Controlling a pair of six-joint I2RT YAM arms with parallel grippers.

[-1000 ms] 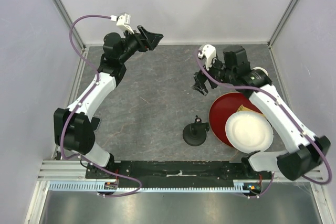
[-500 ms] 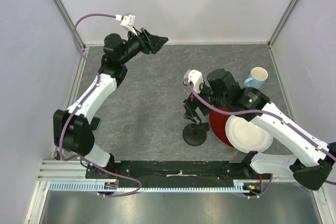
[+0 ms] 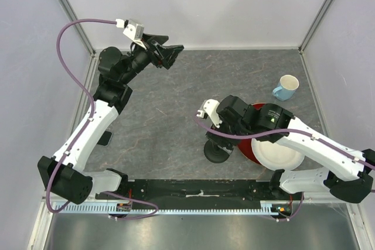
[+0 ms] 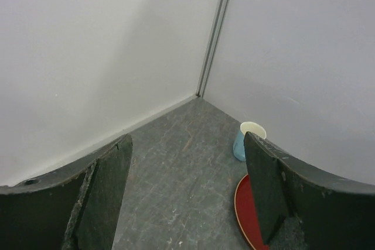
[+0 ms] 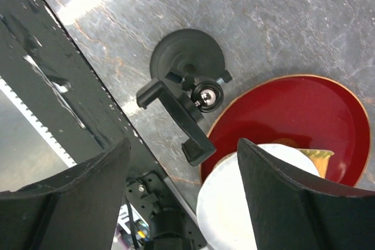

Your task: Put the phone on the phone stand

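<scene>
The phone stand (image 5: pixel 186 60) is black, with a round disc base, a silver ball joint and an empty cradle (image 5: pixel 176 115). In the top view the phone stand (image 3: pixel 215 153) stands near the front middle. My right gripper (image 5: pixel 183 147) is open and empty, hovering over the cradle; in the top view it (image 3: pixel 218 137) sits just above the stand. A dark flat slab, apparently the phone (image 3: pixel 105 138), lies at the left edge of the mat beside my left arm. My left gripper (image 3: pixel 169 52) is open, empty and held high at the back left; the left wrist view shows it (image 4: pixel 187 144) too.
A red plate (image 3: pixel 241 151) with a white plate (image 3: pixel 278 151) on it lies right of the stand, with a small gap from its base. A blue cup (image 3: pixel 285 88) stands at the back right, also in the left wrist view (image 4: pixel 241 144). White walls enclose the mat.
My right arm has swung from the back of the mat forward, ending over the stand. My left arm has pulled back to the left, gripper still raised.
</scene>
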